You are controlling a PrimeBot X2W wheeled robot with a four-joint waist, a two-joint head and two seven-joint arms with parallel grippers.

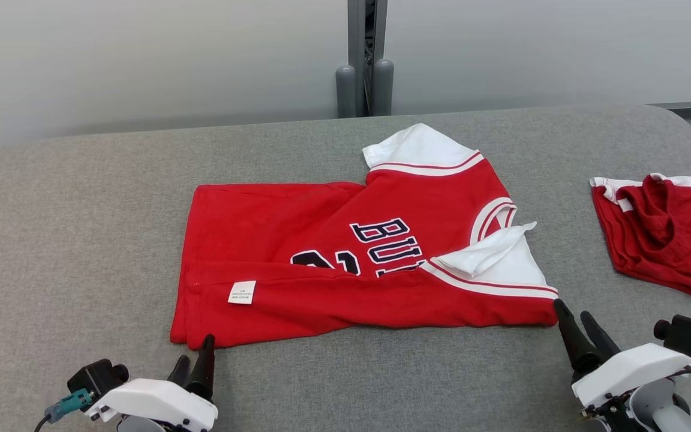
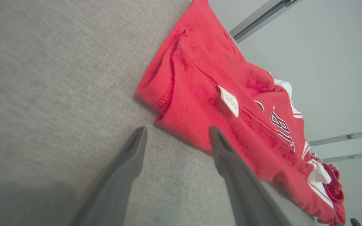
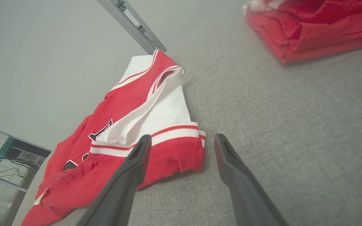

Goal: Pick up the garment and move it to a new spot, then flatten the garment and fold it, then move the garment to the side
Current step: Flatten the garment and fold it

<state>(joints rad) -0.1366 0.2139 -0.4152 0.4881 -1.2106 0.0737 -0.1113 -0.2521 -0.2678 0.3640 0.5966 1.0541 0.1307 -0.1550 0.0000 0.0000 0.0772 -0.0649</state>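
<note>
As the left pincer (image 1: 195, 349) and right pincer (image 1: 571, 308) gape wide and empty at the near corners of the red-and-white fabric jersey (image 1: 345, 240), both should pinch all layers, lifting evenly off the grey cloth-covered worktop (image 1: 81, 240).

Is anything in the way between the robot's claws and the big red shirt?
No, nothing visible is. The left gripper and right gripper sit open right at the two near corners of the red jersey on the grey padding. The other red garment lies off to the right.
</note>
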